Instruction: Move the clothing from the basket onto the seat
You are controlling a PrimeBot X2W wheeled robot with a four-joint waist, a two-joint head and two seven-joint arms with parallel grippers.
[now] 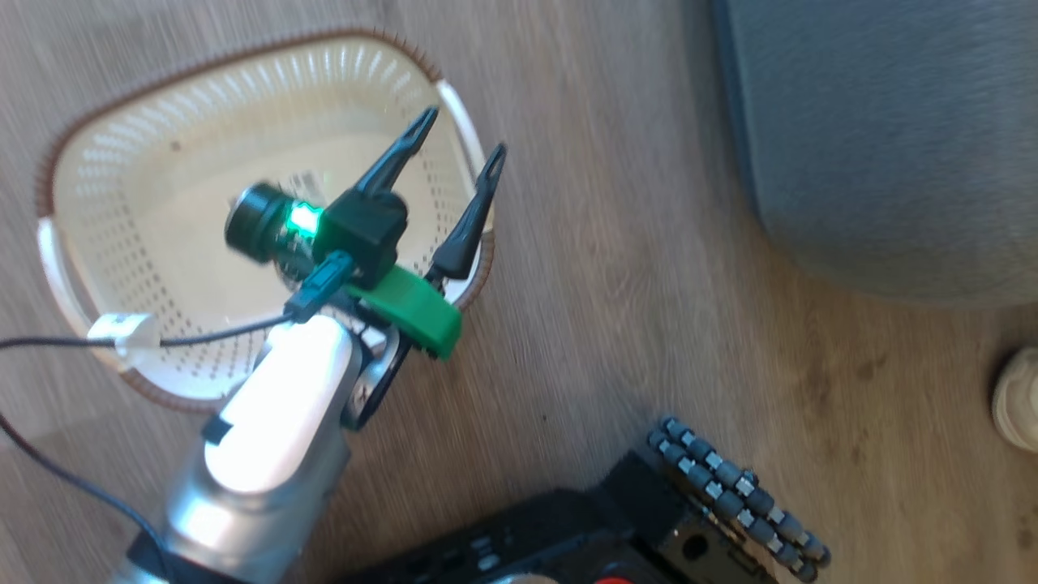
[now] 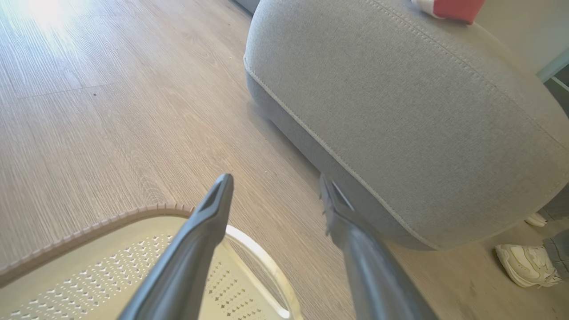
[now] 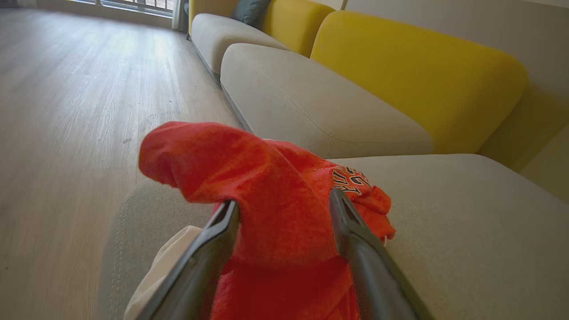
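Our right claw stands wide, its fingers either side of the red clothing, which lies heaped on the grey seat. Our left claw is spread wide too, above the rim of the basket on the floor.

red clothing heaped on grey seat — cream basket upright.

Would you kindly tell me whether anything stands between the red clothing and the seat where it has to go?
Nothing visible does: the clothing lies on the seat itself, between the spread fingers of the right gripper, and the basket looks empty where it shows.
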